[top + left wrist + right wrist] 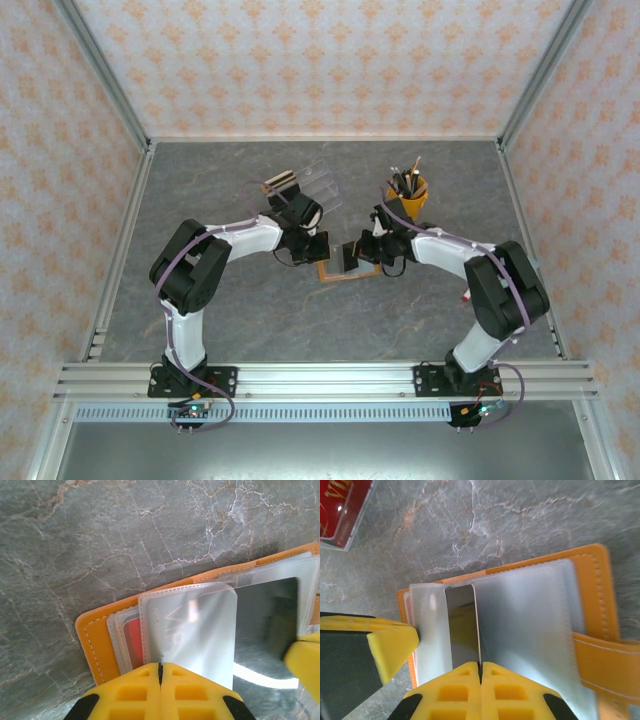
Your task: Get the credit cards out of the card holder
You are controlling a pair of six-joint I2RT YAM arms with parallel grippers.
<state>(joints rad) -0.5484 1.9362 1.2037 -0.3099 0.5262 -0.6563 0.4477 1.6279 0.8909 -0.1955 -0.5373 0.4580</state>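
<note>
The orange card holder (336,277) lies open on the grey table between both arms, its clear plastic sleeves fanned out. My left gripper (161,672) is shut on the near edge of a clear sleeve (200,630) that holds a silver card; a red card (132,640) shows in a sleeve behind it. My right gripper (481,669) is shut on the edge of a dark, mirror-like credit card (462,625) that stands partly out of its sleeve. From above, the left gripper (320,248) and right gripper (364,250) meet over the holder from either side.
A clear plastic box (312,185) sits behind the left gripper, with a red card (340,505) in it. A yellow cup of pens (408,190) stands behind the right gripper. The holder's orange strap (607,667) lies at its right side. Patterned walls enclose the table.
</note>
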